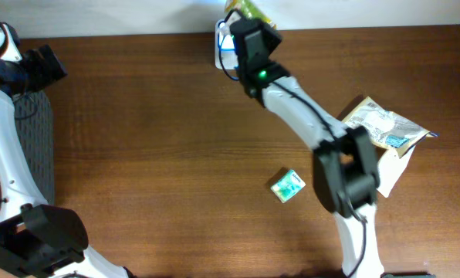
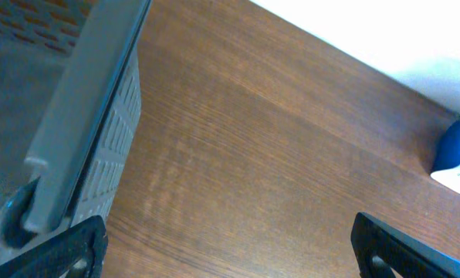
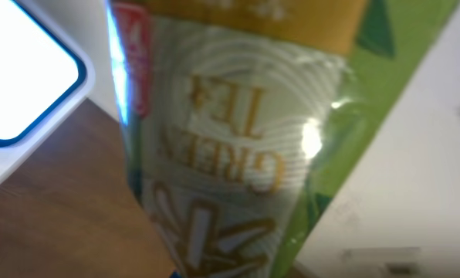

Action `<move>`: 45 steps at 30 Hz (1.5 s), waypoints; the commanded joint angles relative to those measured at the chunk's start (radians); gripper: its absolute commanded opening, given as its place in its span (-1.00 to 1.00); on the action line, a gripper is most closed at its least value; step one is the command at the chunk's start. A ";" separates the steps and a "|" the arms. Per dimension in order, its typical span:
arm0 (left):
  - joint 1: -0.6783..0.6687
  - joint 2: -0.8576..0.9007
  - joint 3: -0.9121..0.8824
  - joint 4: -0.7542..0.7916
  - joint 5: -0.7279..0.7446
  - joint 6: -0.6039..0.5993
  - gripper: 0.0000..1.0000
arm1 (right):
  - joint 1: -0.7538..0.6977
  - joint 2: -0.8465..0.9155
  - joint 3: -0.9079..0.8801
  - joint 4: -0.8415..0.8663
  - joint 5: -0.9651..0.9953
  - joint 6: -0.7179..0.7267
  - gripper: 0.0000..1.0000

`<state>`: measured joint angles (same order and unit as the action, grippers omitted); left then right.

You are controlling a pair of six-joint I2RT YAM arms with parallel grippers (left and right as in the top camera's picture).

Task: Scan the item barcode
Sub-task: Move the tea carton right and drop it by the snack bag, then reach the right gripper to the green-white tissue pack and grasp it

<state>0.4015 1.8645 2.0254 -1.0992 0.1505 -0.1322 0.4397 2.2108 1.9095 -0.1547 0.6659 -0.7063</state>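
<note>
Right gripper (image 1: 245, 25): clenched on the green tea packet (image 1: 248, 9); its fingers cannot be seen in its own wrist view, which the packet fills.
Green tea packet: at the 12 o'clock edge of the table (image 1: 153, 139), held up at the tip of the right arm and above the scanner (image 1: 224, 48).
Packet print: the words "GREEN TEA" read upside down in the right wrist view, on pale green and yellow wrapping with a glare spot.
Scanner: a white body with a blue rim, at 12 o'clock on the table, partly under the right gripper; whether the packet touches it cannot be told.
Right arm: reaches from about 5 o'clock diagonally up to 12 o'clock.
Left gripper (image 2: 228, 235): released, jaws spread wide with nothing between them, at about 10 o'clock over the table's left end.
Basket (image 1: 35, 131): grey and ribbed, at 9 o'clock, just beside the left gripper.
Small green packet (image 1: 286, 186): lies flat on the wood at about 5 o'clock from the table's centre, just beside the right arm's elbow.
Silver pouch (image 1: 386, 127): at 3 o'clock, lying on a white card (image 1: 392, 176), well apart from the scanner.
</note>
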 commanded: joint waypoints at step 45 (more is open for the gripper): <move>0.014 0.003 0.002 0.002 -0.016 -0.002 0.98 | -0.565 -0.353 -0.241 -1.015 -1.141 0.699 0.37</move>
<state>0.4015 1.8645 2.0254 -1.0996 0.1501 -0.1322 -0.1631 1.9190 1.5925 -1.1152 -0.3225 0.0723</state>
